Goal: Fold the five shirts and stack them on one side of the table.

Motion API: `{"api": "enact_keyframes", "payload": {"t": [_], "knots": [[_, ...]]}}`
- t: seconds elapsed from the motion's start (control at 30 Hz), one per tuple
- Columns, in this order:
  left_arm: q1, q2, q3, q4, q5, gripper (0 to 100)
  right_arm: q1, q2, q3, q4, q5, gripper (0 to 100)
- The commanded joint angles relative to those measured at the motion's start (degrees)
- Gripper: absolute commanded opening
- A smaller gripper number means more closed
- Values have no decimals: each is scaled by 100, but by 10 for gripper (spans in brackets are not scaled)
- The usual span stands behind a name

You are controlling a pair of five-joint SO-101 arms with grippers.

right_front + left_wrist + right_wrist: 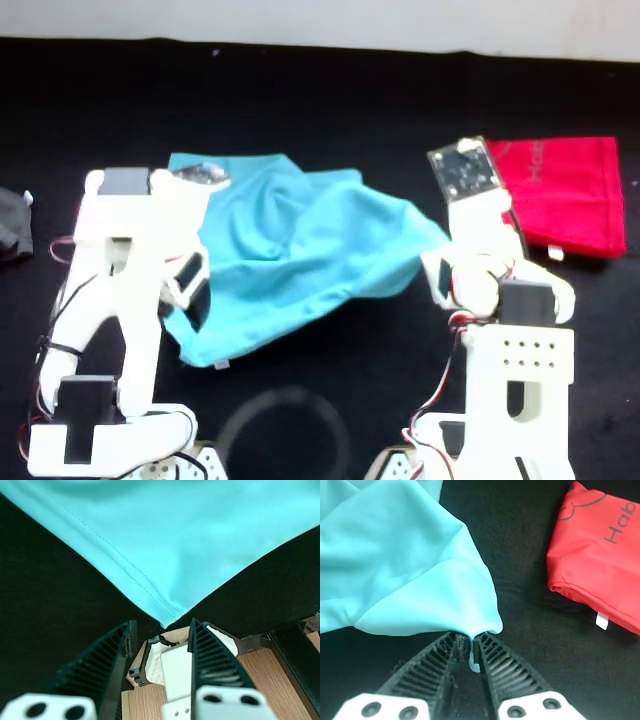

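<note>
Across the black table (330, 90) the biggest thing going is one teal shirt (300, 240), lying spread out and rumpled in the middle between the two arms, not folded at all yet. Off at the far right side one red shirt (565, 190) is sitting folded flat, so I'm guessing that's the start of the stack. The right gripper (467, 646) is clamping down on a corner of the teal shirt, with the cloth pinched right between its tips and the red one lying well apart from it. The left gripper (161, 625) is hanging with its jaws spread and nothing in them, and another teal corner is lying just ahead of the tips. A little grey bundle (12, 225) is poking in at the left edge, maybe a third shirt, can't say. So I'm counting two shirts for sure out of five, one folded, meaning most of the job is waiting.
</note>
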Motion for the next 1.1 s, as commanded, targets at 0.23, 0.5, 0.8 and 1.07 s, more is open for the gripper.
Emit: {"api": "enact_keyframes", "payload": {"t": [0.23,0.5,0.8,1.07], "knots": [[1262,-154,1877,-1802,-589,181,400,-101,4,-242,88,6],[1051,-171,2580,-3121,-668,181,1068,-84,4,-822,88,6],[1218,-180,1209,-1556,-264,184,1068,-84,13,-1051,88,6],[1279,-154,2062,-2558,-246,186,1068,-84,48,-1015,97,6]]}}
